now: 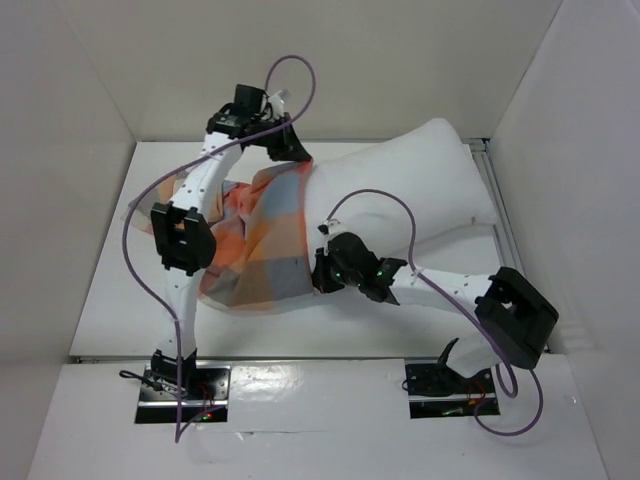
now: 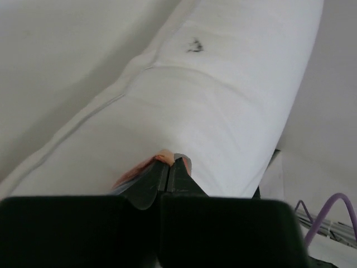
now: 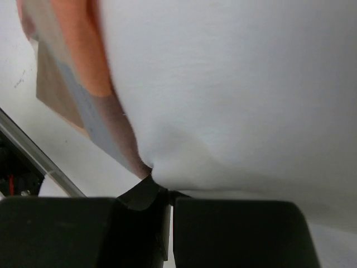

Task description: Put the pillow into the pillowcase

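Observation:
The white pillow (image 1: 400,190) lies across the table, its left end tucked into the checked pillowcase (image 1: 262,245). My left gripper (image 1: 297,158) sits at the far edge of the pillowcase mouth. In the left wrist view it (image 2: 169,163) is shut on an orange bit of pillowcase (image 2: 162,155), with the pillow (image 2: 223,100) stretching away beyond. My right gripper (image 1: 320,270) is at the near edge of the mouth. Seen from the right wrist, it (image 3: 162,190) is shut where the pillowcase (image 3: 78,67) hem meets the bulging pillow (image 3: 234,95).
White walls enclose the white table (image 1: 110,320) on three sides. A metal rail (image 1: 500,200) runs along the right edge near the pillow's far corner. Purple cables (image 1: 300,70) loop above both arms.

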Tool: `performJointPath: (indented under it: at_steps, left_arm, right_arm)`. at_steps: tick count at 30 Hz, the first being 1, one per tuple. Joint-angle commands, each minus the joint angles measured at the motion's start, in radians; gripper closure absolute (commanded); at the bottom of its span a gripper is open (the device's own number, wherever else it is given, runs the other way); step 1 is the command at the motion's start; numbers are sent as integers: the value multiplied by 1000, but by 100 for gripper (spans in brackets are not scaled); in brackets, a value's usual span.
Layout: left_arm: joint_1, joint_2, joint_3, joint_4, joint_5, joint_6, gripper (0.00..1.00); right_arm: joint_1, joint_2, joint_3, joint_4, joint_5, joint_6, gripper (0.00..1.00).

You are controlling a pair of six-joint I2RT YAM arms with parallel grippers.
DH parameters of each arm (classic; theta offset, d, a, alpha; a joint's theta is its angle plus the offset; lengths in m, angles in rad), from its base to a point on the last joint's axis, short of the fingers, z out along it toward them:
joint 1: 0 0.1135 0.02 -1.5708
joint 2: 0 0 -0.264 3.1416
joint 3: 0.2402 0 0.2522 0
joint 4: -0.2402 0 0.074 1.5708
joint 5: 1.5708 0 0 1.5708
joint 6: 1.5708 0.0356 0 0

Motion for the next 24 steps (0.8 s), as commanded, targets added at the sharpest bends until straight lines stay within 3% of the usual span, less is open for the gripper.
performJointPath:
  at_steps: [1,6,7,9,12,13,14,18,22,24]
  left_arm:
    - [-109,33,116,172,169,-58,100]
    - [-108,-72,62,250,181,-62,100]
    - [-97,-85,45,273,181,-88,100]
    - [-85,-68,60,252,162,-89,100]
    - [-85,-59,63,209,125,-66,75]
    - [-85,-48,63,209,125,-66,65]
    - [-85,-48,53,200,134,-52,37]
    - [-74,-49,44,172,103,-14,2]
    - [-53,-50,66,101,43,32,0]
    - [-39,-86,31,47,-56,68,0]
  right_arm:
    - [84,-12,34,18,-71,-97,100]
    - [108,-21,16,-56,-45,-108,100]
    - [108,-21,16,-85,11,-108,89]
    - [108,-30,71,-193,77,-108,46]
    - [108,-142,99,-273,205,-117,15]
    - [108,-176,99,-292,231,-117,12]
    - [108,-207,108,-312,264,-117,12]
    - [108,-348,160,-446,312,-96,13]
    - [108,-429,180,-456,343,-64,22]
    - [108,-429,215,-456,401,-64,29]
